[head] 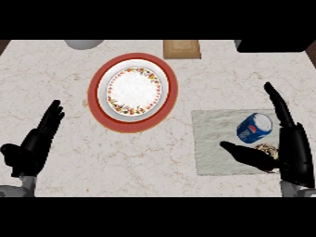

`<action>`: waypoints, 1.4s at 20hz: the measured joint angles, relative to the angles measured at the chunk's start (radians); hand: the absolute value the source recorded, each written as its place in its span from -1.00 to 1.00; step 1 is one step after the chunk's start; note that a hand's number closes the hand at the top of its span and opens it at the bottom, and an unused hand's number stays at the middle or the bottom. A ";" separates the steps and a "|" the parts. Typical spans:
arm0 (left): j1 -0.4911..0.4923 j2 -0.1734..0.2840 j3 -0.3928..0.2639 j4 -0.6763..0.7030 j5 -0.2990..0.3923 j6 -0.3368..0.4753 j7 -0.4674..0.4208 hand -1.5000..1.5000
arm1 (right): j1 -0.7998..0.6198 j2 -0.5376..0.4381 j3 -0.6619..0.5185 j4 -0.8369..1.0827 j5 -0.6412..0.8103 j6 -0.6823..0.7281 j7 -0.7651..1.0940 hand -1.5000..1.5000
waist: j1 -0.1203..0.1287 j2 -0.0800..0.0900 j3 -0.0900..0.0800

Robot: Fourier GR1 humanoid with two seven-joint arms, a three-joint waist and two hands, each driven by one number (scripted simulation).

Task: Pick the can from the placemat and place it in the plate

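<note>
While my left hand (32,147) rests low at the left of the table (64,92), fingers straight and holding nothing, it has no part in this step. Further right sits the plate (133,90), white with a flowered rim, on a red mat, well apart from the can and bare in the middle, ready to take it. Right again, the blue can (254,127) stands upright on the grey placemat (215,139), not yet lifted. My right hand (287,148) stands just beside it, fingers straight, thumb spread beneath, released and grasping nothing; I judge I am framing the can for a grab.
</note>
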 measured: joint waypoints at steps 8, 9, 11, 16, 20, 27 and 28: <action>-0.016 -0.005 0.012 0.016 -0.007 -0.014 0.007 0.00 | 0.020 -0.196 0.001 -0.144 0.063 0.299 0.352 -1.00 | -0.001 0.001 -0.001; -0.009 -0.009 0.011 0.016 -0.011 -0.016 -0.003 0.00 | 0.006 -0.209 0.000 -0.153 0.056 0.340 0.395 -1.00 | 0.003 0.001 -0.001; 0.007 -0.010 0.012 0.011 -0.016 -0.022 -0.011 0.00 | 0.008 -0.226 0.002 -0.191 0.045 0.408 0.471 -1.00 | 0.005 0.002 0.000; -0.014 -0.032 0.022 0.023 -0.036 -0.026 -0.002 0.00 | -0.051 -0.206 -0.005 -0.198 0.015 0.542 0.623 -1.00 | 0.009 0.004 0.001; -0.017 -0.035 0.051 0.046 -0.043 -0.060 -0.018 0.00 | -0.076 -0.190 -0.036 -0.164 0.003 0.617 0.654 -1.00 | 0.010 0.004 0.001; -0.015 -0.065 0.069 0.060 -0.073 -0.076 -0.023 0.00 | -0.100 -0.162 -0.037 -0.095 0.026 0.720 0.674 -1.00 | 0.011 0.004 0.001; -0.021 -0.067 0.074 0.056 -0.077 -0.078 -0.010 0.00 | -0.107 -0.148 -0.036 -0.090 0.031 0.730 0.679 -1.00 | 0.011 0.004 0.001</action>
